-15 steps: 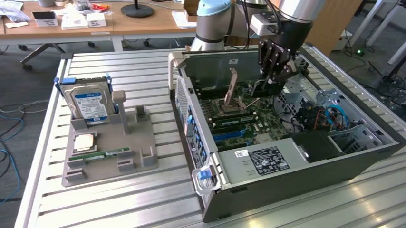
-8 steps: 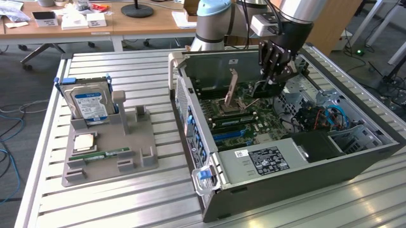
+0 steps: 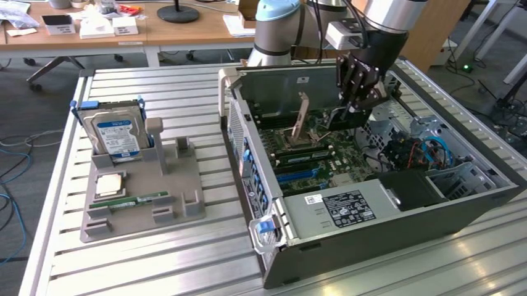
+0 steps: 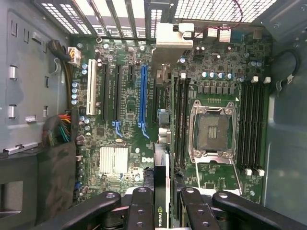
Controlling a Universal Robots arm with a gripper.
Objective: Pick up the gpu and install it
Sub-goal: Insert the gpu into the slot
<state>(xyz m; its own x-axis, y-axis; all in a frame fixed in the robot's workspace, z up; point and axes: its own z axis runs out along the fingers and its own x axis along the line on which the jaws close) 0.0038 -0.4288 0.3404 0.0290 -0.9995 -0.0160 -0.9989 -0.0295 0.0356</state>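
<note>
The gpu (image 4: 162, 143) shows edge-on in the wrist view: a thin dark card with a silver end bracket (image 4: 173, 36) near the case's rear grille. It hangs over the motherboard (image 4: 120, 120), between the long blue slot (image 4: 143, 96) and the black memory slots beside the open CPU socket (image 4: 211, 129). My gripper (image 4: 163, 199) is shut on the card's near end, with one black finger (image 4: 140, 206) on each side. In the exterior view the gripper (image 3: 362, 98) reaches down into the open computer case (image 3: 395, 234), with the dark gpu (image 3: 350, 118) below it.
Toward the exterior view's left, a grey holder (image 3: 185, 185) carries an upright hard drive (image 3: 118, 135), a CPU chip (image 3: 110, 184) and a green RAM stick (image 3: 132, 200). The power supply (image 3: 346, 206) and drive cage (image 3: 461, 179) fill the case's near side. Cables (image 4: 60, 127) run along one case wall.
</note>
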